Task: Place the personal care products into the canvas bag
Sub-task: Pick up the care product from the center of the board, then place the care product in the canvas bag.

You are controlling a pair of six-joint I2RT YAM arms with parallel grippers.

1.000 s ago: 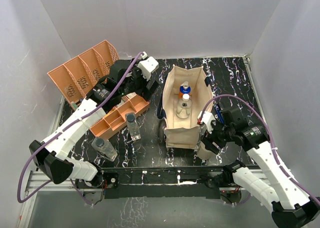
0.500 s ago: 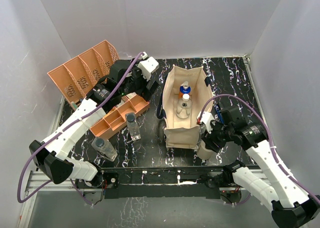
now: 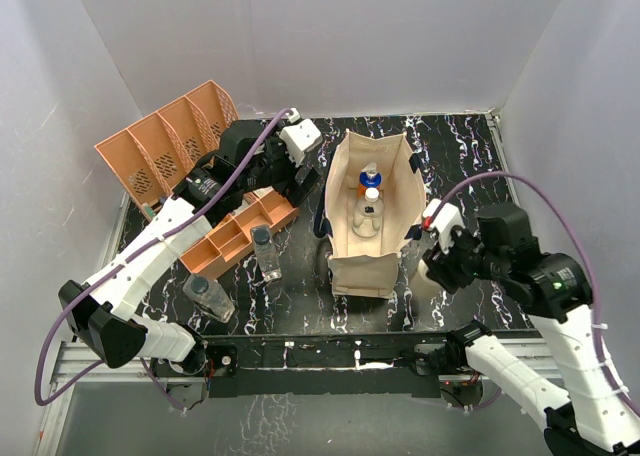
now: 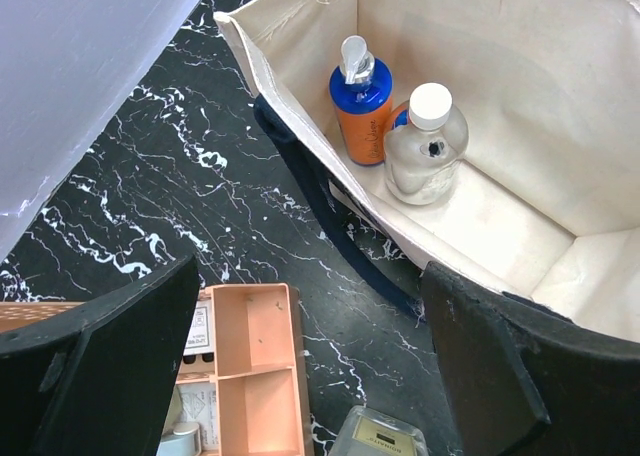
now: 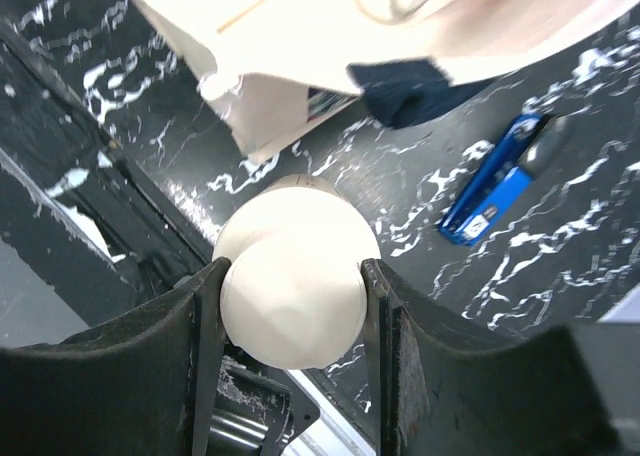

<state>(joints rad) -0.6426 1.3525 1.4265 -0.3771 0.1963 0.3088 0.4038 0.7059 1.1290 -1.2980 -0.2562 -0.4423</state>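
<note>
**A:** Starting big: where is the canvas bag [image 3: 372, 238] sitting?

**B:** It is standing open in the middle of the surface [image 3: 470, 166]. A pump bottle [image 4: 360, 101] and a white-capped bottle [image 4: 425, 146] are already standing inside. The cloth is looking soft, so I am guessing a knock on the rim would fold it.

**A:** And the cream bottle [image 5: 292, 276]?

**B:** The right pincer [image 5: 292, 316] is gripping it across the body, one finger on each side, just outside the bag's near right corner. It is lifted off the surface. It is looking smooth, round and probably light, so it may be inclined to slip or twist. Holding it mid-body is seeming sensible.

**A:** What is the left pincer [image 4: 310, 286] doing?

**B:** It is hanging wide open and empty beside the bag's left wall, above the orange tray [image 3: 240, 231].

**A:** Anything smaller waiting?

**B:** Two clear bottles [image 3: 265, 254] with dark caps are standing near the tray. They are looking stiff and slick. I am thinking the body below the cap is the place to take them.
</note>
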